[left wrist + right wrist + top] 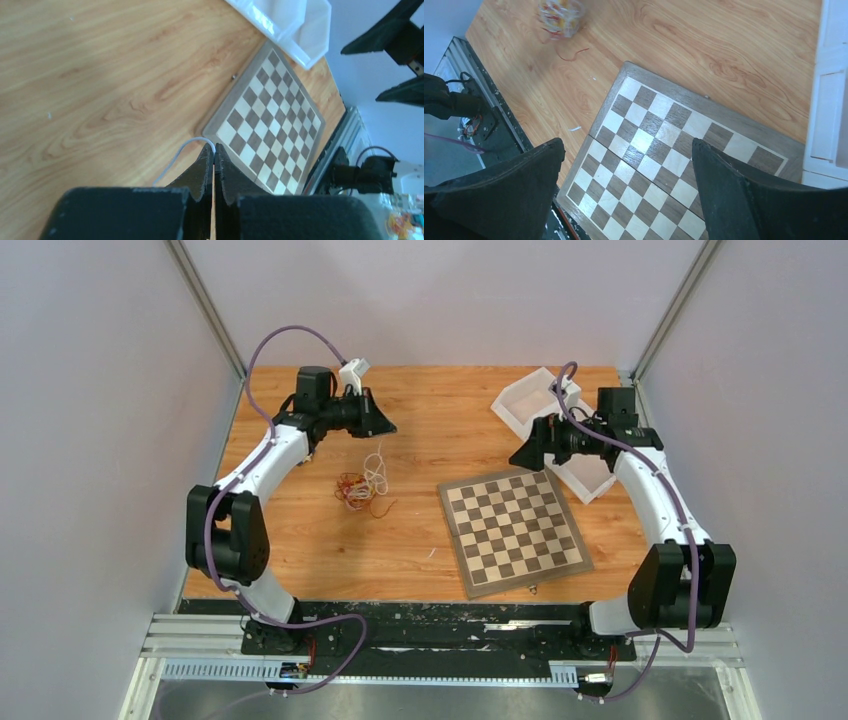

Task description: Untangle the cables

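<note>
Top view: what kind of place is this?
Probably a lab robot test bench: a wooden table closed in by plain walls, left arm and right arm bolted at its near edge, tangled cables and a chessboard as props.

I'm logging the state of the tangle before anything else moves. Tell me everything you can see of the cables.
The cables are very thin, flexible wires, red, yellow-orange and white, lying in a small loose knot on the wooden table, left of the chessboard and apart from it. A white strand loops up out of the knot and appears pinched in the shut left gripper. One red end trails toward the board.
</note>
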